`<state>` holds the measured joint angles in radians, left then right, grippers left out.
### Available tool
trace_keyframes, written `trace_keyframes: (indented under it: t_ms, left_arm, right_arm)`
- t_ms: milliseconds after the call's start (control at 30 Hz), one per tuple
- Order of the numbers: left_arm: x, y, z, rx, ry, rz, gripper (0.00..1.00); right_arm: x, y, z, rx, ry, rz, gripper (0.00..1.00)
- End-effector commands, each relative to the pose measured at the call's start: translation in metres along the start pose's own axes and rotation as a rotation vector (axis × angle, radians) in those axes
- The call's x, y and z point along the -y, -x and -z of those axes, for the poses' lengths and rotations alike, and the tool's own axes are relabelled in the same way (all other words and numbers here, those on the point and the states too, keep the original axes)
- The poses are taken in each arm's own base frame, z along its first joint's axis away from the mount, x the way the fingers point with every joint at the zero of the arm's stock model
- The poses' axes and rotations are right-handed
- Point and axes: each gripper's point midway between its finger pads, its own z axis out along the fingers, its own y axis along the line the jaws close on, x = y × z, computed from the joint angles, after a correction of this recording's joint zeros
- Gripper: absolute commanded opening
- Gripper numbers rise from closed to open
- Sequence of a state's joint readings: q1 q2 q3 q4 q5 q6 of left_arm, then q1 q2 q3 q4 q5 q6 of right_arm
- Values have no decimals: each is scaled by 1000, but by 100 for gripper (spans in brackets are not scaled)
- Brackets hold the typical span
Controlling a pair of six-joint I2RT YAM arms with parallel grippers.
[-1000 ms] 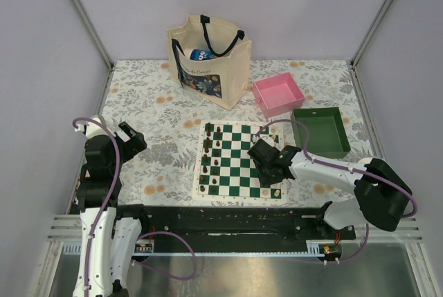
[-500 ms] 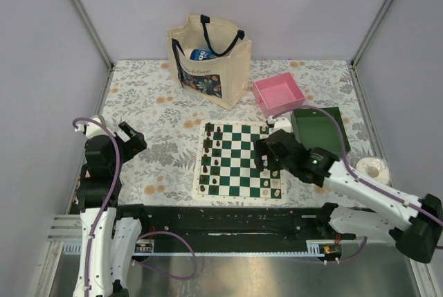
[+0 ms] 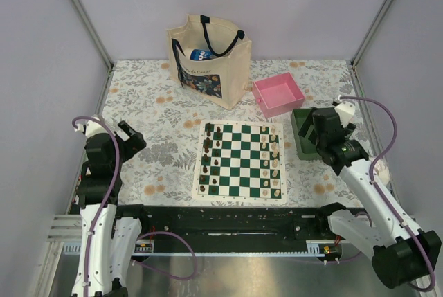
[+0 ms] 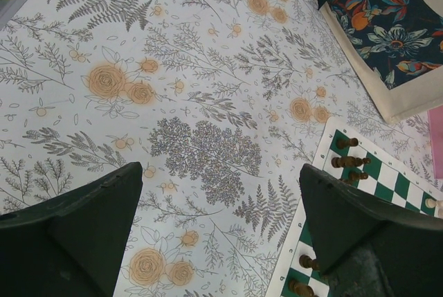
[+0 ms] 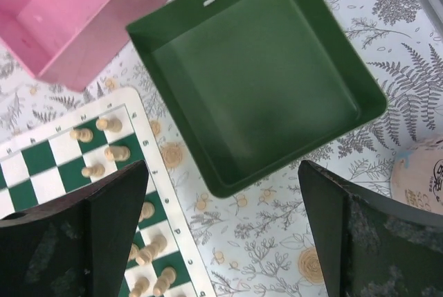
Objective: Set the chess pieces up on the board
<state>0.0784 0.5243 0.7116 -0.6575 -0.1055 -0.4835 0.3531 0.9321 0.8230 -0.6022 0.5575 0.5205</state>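
Observation:
The green-and-white board (image 3: 242, 166) lies in the middle of the table. Dark chess pieces (image 3: 211, 162) stand in its two left columns and cream chess pieces (image 3: 271, 163) in its two right columns. My right gripper (image 3: 310, 129) hovers open over the near left corner of the green tray, right of the board, holding nothing. In the right wrist view its open gripper (image 5: 221, 169) frames the green tray, with cream pieces (image 5: 111, 151) at the left. My left gripper (image 3: 131, 136) stands open and empty left of the board; in its wrist view (image 4: 220, 172) dark pieces (image 4: 346, 162) show at the right.
An empty green tray (image 3: 325, 111) (image 5: 263, 68) and a pink tray (image 3: 278, 94) (image 5: 69, 13) sit right of and behind the board. A cream tote bag (image 3: 208, 58) stands at the back. A pale round roll (image 5: 419, 176) lies near the right edge.
My right gripper opened at the board's right side, lifted off and swung right to above the green tray. The left arm stayed still.

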Motion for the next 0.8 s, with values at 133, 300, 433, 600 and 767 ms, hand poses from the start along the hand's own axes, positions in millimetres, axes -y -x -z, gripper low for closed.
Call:
trace_keyframes:
  t_ms: [133,300,433,600,767]
  left_arm:
    - [-12,30,5,140,94,91,99]
    - [-36,39,11,228,213,149,99]
    - [-35,50,14,241,235,158,99]
    - [-31,63,11,271,239,203,99]
    - [-14,62,-2,205,183,185,99]
  right_arm:
    - [-36,32,-1,18,215,-113,100]
    - [-18,33,-1,54,139,-92,100]
    - [-9,34,-2,73,92,-129,100]
    - [-22,33,-2,68,161,-143,100]
    - [-20,26,-7,61,148,-163,100]
